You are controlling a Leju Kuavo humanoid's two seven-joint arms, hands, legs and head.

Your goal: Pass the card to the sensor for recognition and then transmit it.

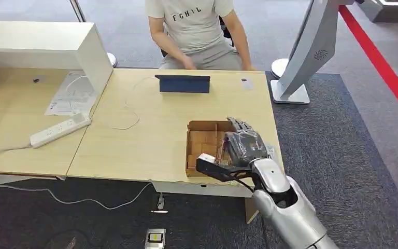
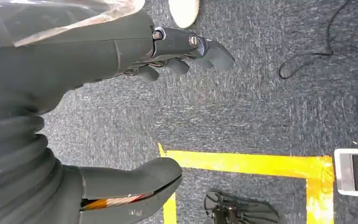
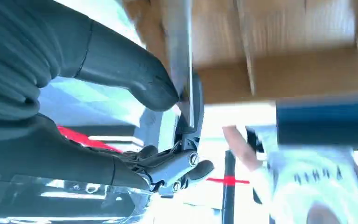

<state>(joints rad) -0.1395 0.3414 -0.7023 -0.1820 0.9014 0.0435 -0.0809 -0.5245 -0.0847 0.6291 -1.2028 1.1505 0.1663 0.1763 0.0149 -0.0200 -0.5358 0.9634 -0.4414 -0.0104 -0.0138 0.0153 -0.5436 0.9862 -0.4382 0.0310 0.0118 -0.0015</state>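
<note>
My right hand (image 1: 241,148) hangs over an open cardboard box (image 1: 202,136) with compartments, near the table's front right corner. Up close, its thumb (image 3: 144,84) and a dark finger (image 3: 193,109) pinch a thin pale card (image 3: 182,56), seen edge-on in front of the box (image 3: 279,70). A dark blue tablet-like sensor (image 1: 184,83) stands at the far edge of the table, in front of a seated person (image 1: 199,31). Another small white card (image 1: 246,83) lies to its right. My left hand (image 2: 121,93) hangs over the carpet, fingers apart and holding nothing.
A white power strip (image 1: 59,129), papers (image 1: 71,93) and a loose cable (image 1: 127,111) lie on the left of the wooden table (image 1: 134,140). A white cabinet (image 1: 46,46) stands at the back left, and a white kiosk stand (image 1: 295,78) beside the table's right edge.
</note>
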